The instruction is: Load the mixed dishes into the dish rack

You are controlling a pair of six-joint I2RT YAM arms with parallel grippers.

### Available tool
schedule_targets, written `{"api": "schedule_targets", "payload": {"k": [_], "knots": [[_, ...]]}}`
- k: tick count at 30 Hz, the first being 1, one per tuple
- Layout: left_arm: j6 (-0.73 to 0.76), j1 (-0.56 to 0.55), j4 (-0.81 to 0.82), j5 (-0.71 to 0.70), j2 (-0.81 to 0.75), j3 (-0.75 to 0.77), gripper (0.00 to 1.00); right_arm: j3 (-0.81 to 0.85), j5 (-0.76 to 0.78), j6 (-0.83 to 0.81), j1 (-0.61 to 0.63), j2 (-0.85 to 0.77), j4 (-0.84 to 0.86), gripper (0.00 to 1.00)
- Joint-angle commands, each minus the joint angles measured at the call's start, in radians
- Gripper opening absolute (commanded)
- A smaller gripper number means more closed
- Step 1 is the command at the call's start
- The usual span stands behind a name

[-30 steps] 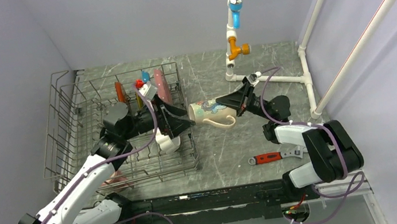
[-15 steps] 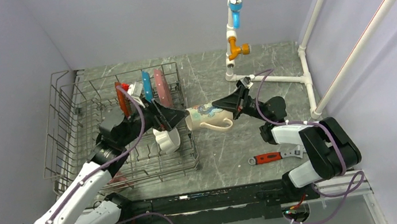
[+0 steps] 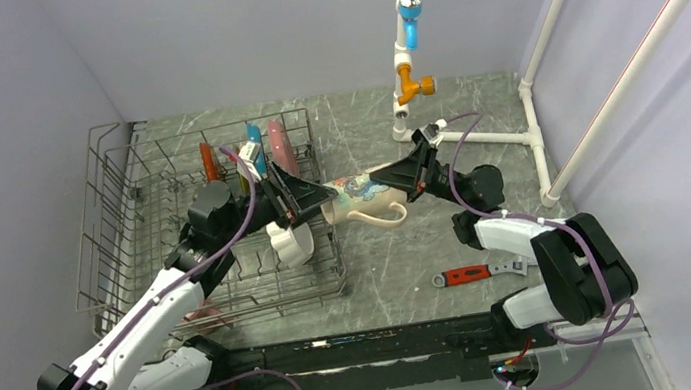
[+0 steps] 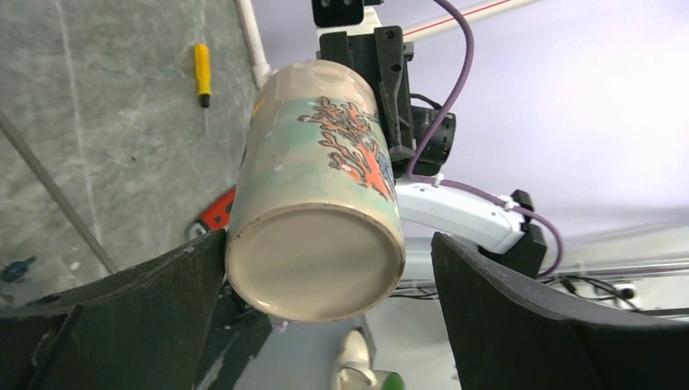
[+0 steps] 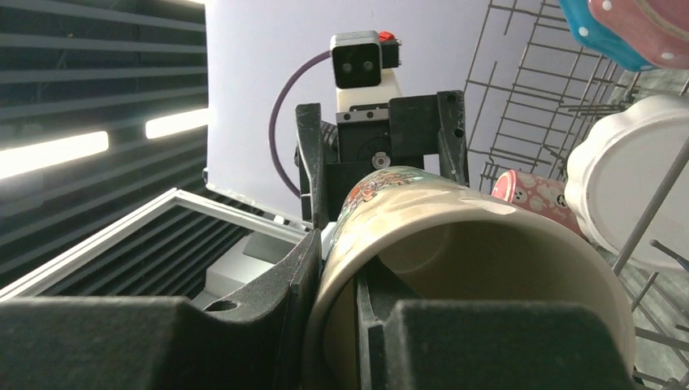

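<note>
The dish rack (image 3: 146, 181) sits behind the left gripper (image 3: 312, 199), whose arm reaches across it. Four plates stand on edge in the rack's far rows, behind that gripper's wrist: a red-brown plate (image 3: 207, 160), a yellow plate, a blue plate (image 3: 254, 133) and a pink plate (image 3: 280, 145). A white bowl (image 3: 289, 244) rests in the rack just under the left jaws, and a pink mug (image 5: 526, 195) shows beside it in the right wrist view.

The cream cup (image 3: 358, 196) hangs on its side in the air between the two grippers, above the rack's right edge, with its handle pointing to the front.

The right gripper (image 3: 406, 175) pinches the cup's wall at the rim, one finger (image 5: 296, 280) outside and the other inside.

The left jaws are spread wide around the cup's base. One finger (image 4: 146, 313) is right at the base's edge; the other is well apart.

A wrench (image 3: 473, 273) lies on the table below the right jaws. A screwdriver (image 4: 201, 71) lies farther off.
</note>
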Motion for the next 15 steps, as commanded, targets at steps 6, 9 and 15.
{"api": "schedule_targets", "payload": {"k": [6,9,15], "knots": [[-0.169,-0.02,0.226,0.154,0.064,-0.012,0.99,0.068,0.059,-0.002,0.021,-0.027,0.314,0.0],[-0.171,-0.031,0.215,0.162,0.074,0.002,0.99,0.069,0.063,-0.011,0.03,-0.021,0.313,0.0],[-0.174,-0.034,0.203,0.141,0.063,0.009,0.94,0.065,0.06,-0.029,0.041,-0.011,0.312,0.0]]}}
